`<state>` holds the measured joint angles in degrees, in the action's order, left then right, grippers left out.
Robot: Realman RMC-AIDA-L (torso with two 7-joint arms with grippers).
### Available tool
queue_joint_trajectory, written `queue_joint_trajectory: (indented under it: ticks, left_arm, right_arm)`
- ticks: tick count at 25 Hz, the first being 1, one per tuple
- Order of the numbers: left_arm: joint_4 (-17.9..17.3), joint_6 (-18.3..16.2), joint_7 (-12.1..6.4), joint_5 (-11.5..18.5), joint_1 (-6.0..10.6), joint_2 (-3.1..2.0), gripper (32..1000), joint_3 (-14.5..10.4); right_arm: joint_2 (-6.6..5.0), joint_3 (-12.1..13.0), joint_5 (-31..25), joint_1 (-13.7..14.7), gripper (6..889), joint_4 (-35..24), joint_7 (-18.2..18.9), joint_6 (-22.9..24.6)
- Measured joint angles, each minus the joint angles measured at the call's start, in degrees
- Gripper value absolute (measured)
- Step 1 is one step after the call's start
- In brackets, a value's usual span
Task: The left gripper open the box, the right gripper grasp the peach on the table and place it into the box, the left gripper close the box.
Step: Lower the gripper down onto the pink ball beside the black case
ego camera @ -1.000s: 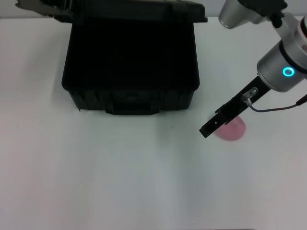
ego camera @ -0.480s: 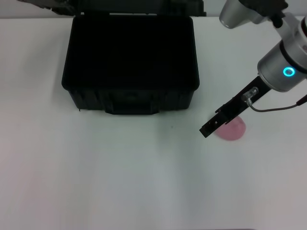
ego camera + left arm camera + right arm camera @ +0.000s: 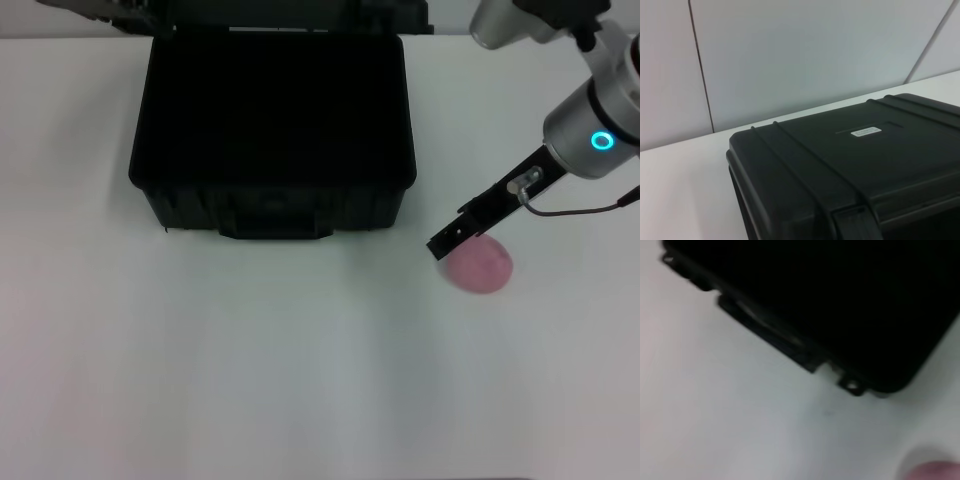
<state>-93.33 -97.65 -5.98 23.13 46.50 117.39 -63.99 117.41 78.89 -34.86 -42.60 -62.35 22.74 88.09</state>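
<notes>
The black box (image 3: 272, 212) stands open at the back of the white table, its dark inside facing up and its lid (image 3: 300, 14) swung back at the top edge. The left wrist view shows that lid (image 3: 840, 165) with its small white label (image 3: 866, 132). My left gripper (image 3: 100, 10) shows only as dark parts at the lid's back left corner. The pink peach (image 3: 480, 266) lies on the table right of the box. My right gripper (image 3: 446, 243) hangs just above the peach's left edge. In the right wrist view the peach (image 3: 935, 471) peeks in at a corner, below the box front (image 3: 790, 340).
White table surface (image 3: 250, 380) spreads wide in front of the box and the peach. A cable (image 3: 580, 208) loops off the right arm under its blue ring (image 3: 601, 141). A pale panelled wall (image 3: 805, 55) rises behind the box.
The lid has swung further back, out of the box opening. My right gripper has moved up and to the right, uncovering more of the peach, which has stayed in place.
</notes>
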Motion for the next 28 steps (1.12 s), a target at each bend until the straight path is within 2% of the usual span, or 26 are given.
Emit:
queue_joint_trajectory:
  ticks: [11, 15, 28]
  left_arm:
    - [-0.4, -0.2, 0.02, 0.5, 0.08, 0.16, 361, -0.2]
    - [-0.4, -0.2, 0.06, 0.9, 0.09, 0.17, 361, -0.2]
    - [-0.4, -0.3, 0.4, 1.0, 0.28, 0.29, 361, -1.0]
  right_arm:
    - [0.01, 0.5, 4.4, -0.5, 852, 8.0, 2.0, -8.6]
    - [0.29, 0.5, 6.9, -0.6, 852, 9.3, 2.8, -10.2]
    - [0.57, 0.6, 7.0, -2.0, 851, 17.6, 4.7, -14.5]
